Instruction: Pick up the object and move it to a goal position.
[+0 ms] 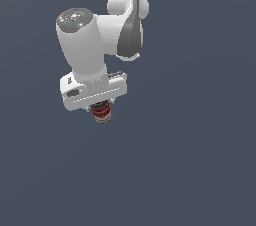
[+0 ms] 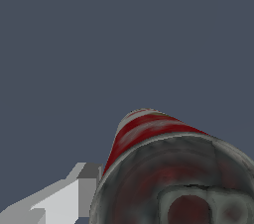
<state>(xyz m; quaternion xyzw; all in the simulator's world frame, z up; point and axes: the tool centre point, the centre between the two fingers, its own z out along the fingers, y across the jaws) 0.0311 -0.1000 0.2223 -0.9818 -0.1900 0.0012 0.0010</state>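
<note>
**Can in the gripper, goal nowhere to be seen**

From where I stand, the white arm [image 1: 87, 45] reaches down over a plain slate-grey floor [image 1: 200, 170], and the small red-and-white can [image 1: 102, 113] pokes out from under the broad white gripper base [image 1: 92, 91], at about six o'clock from it. The gripper [image 1: 101, 106] appears pinched onto the can: in the wrist view the can [image 2: 149, 134] fills the near field, its dark metallic end [image 2: 173, 183] close to the lens, and one pale finger [image 2: 74, 191] sits right against its side at about nine o'clock. The other finger is hidden behind the can, so the hold is a judgement, not something I see outright.

As for progress, the grasp seems done. I cannot tell whether the can is lifted clear of the floor, since no shadow or contact shows. No goal marker appears in either view, so the carrying, as far as I can judge, is still to do.
</note>
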